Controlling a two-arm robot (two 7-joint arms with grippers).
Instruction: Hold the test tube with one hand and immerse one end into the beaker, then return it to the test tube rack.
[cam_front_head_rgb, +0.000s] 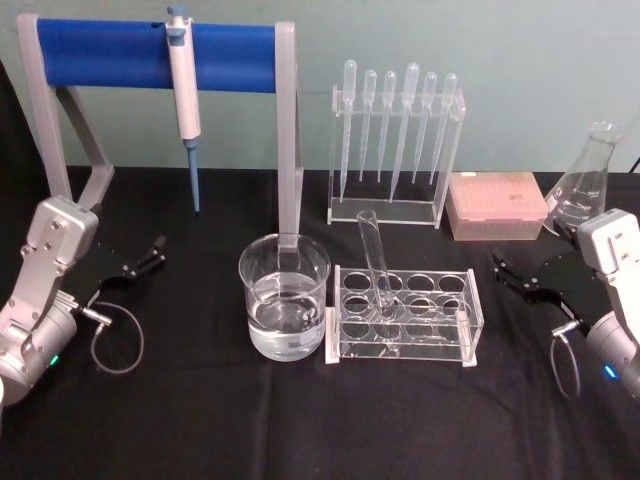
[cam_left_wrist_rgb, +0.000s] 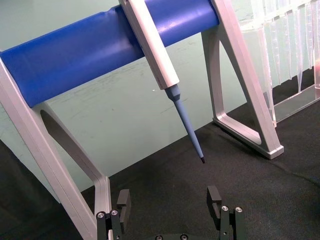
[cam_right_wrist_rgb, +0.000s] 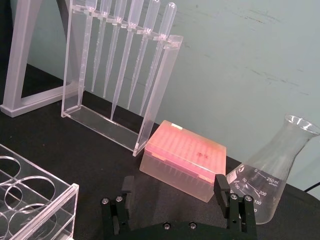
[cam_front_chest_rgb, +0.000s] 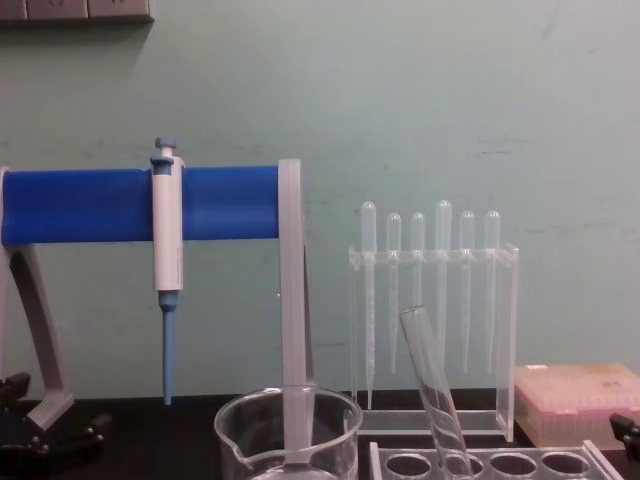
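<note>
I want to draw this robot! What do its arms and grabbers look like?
The left arm and right arm, at the table's sides, are blocky silver-grey. Each ends in a black two-fingered claw: the left gripper, the right gripper. A thin grey cable loops at each wrist. A small light glows on each arm.

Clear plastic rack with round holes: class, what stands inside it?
One long clear glass test tube leans in a hole of the clear plastic rack, near its left end, rim tilted left. Its rounded bottom is blurred behind the rack's walls.
</note>
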